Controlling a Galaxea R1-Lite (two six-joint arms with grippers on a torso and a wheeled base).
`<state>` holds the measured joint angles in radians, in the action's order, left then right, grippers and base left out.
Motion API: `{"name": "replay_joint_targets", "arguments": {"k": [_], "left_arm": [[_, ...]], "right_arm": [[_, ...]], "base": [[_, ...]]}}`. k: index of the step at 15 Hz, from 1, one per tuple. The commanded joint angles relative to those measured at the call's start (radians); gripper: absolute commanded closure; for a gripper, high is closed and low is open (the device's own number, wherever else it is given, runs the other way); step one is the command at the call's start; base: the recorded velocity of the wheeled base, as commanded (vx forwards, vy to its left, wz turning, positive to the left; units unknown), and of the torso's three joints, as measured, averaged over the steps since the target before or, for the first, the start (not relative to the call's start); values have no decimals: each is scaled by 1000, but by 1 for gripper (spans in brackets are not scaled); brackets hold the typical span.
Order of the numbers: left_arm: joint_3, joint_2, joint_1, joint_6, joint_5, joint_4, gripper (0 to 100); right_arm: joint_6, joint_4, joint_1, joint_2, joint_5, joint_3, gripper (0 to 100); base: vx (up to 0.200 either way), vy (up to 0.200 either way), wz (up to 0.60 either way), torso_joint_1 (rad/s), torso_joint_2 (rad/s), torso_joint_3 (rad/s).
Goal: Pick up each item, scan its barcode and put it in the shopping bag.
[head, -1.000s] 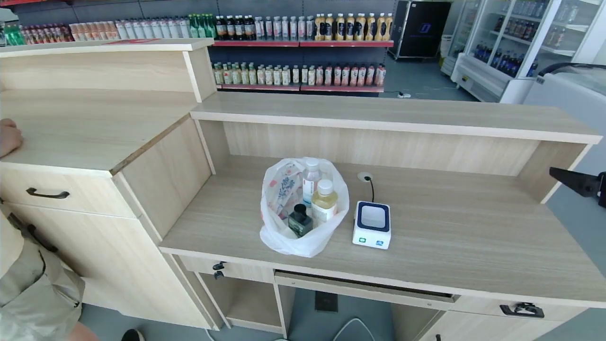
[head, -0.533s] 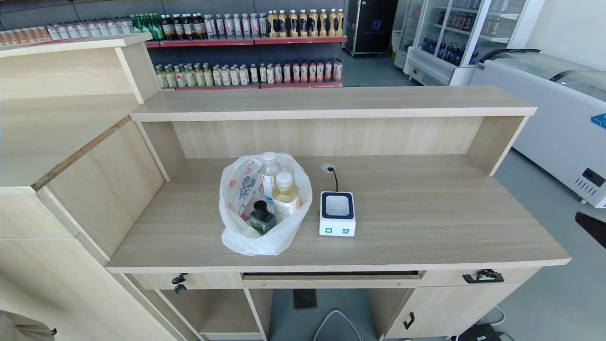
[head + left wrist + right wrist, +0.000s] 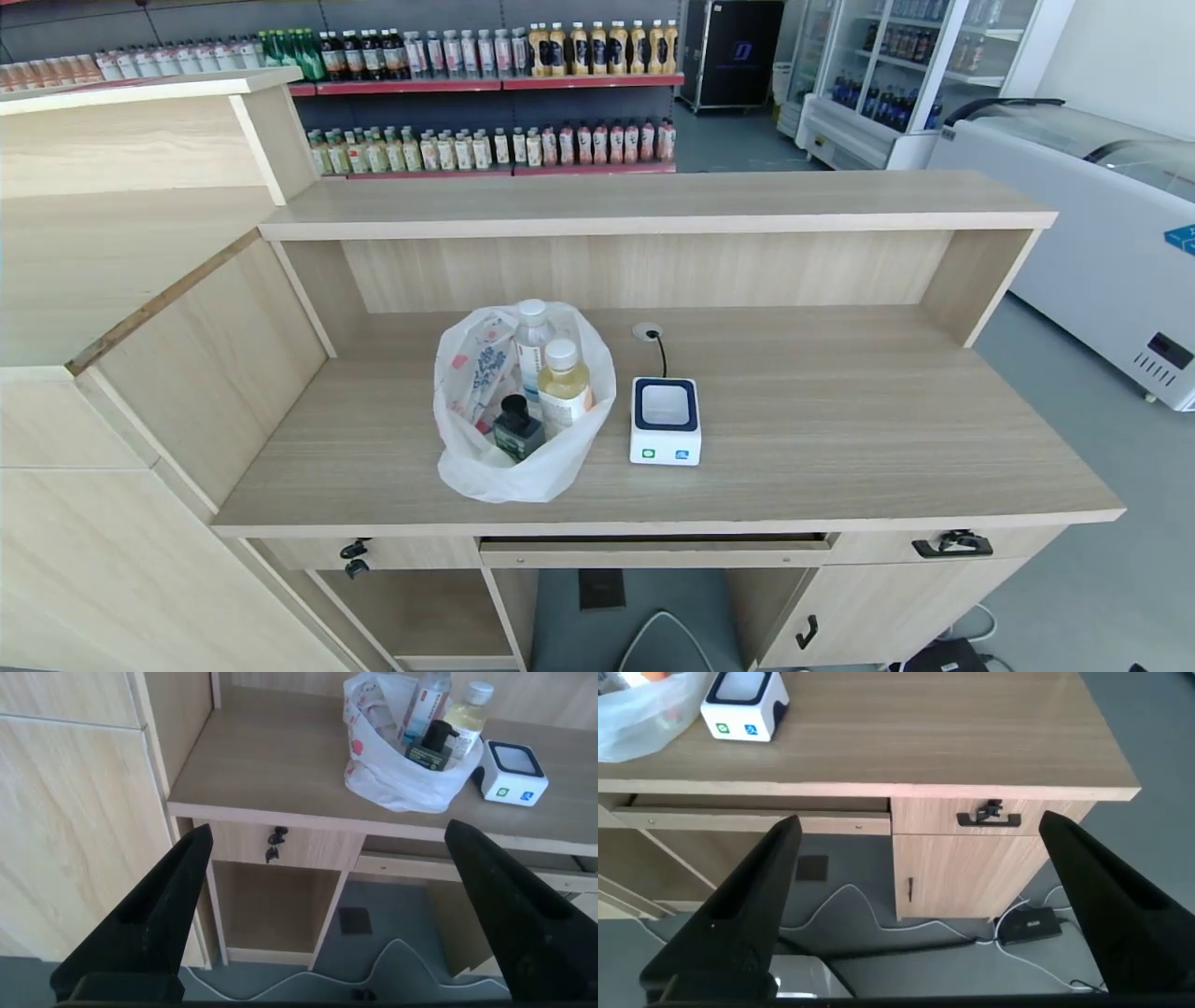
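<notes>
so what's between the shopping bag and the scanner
Nothing: in the head view only a narrow bare strip of counter separates the shopping bag from the scanner; they stand side by side, apart.

Light wood checkout counter (image 3: 840,439) with a raised back ledge (image 3: 653,201), and a taller matching wood cabinet (image 3: 112,271) butts up on its left. Black drawer handle (image 3: 952,544) sits under the front edge. Way behind: red shelves packed with drink bottles (image 3: 485,89), glass-door fridges (image 3: 887,65), and a white chest freezer (image 3: 1102,215).
</notes>
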<state>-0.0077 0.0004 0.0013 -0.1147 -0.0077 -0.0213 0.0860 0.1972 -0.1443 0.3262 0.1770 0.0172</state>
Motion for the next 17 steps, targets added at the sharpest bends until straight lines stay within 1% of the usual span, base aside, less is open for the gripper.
{"name": "replay_joint_targets", "arguments": {"k": [1,3,6,17], "left_arm": [[0,0,0,0,0,0,0],[0,0,0,0,0,0,0],[0,0,0,0,0,0,0],[0,0,0,0,0,0,0]], "right_arm": [[-14,-79,115,-219,-80,-17,0],[-28,-151,146,-326,-128,-17,0],[-49,-165,146,-325,-134,-17,0],[-48,-167,146,-325,-136,-17,0]], "base": [[0,0,0,0,0,0],[0,0,0,0,0,0],[0,0,0,0,0,0],[0,0,0,0,0,0]]}}
